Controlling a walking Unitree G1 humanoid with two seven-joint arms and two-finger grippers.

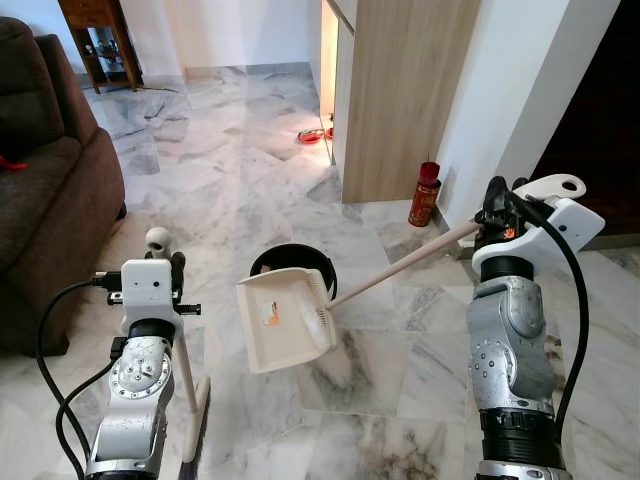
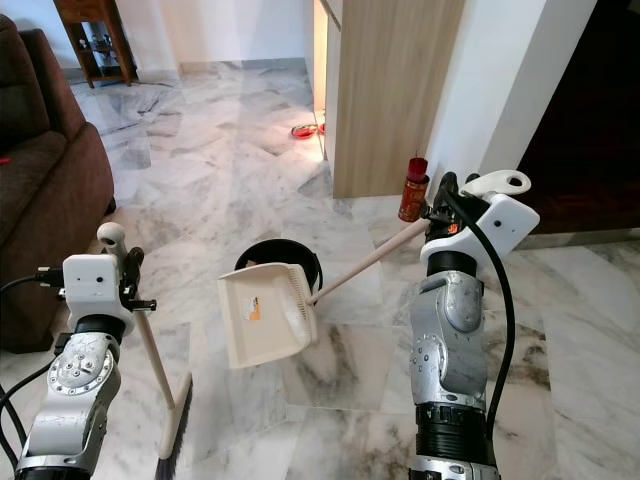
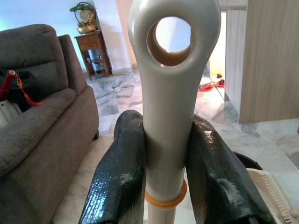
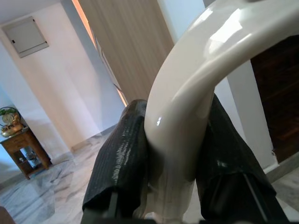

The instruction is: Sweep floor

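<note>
One broom [image 3: 170,93], one dustpan [image 1: 285,318], each clamped in one gripper's jaws.

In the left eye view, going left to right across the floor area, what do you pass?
Brown sofa → left claw on the broom handle → dustpan → red bottle → right claw on the dustpan handle.

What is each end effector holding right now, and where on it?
Left end effector is shut on the broom, just below the handle's hanging hole. Right end effector is shut on the dustpan, by its handle's curved top.
</note>
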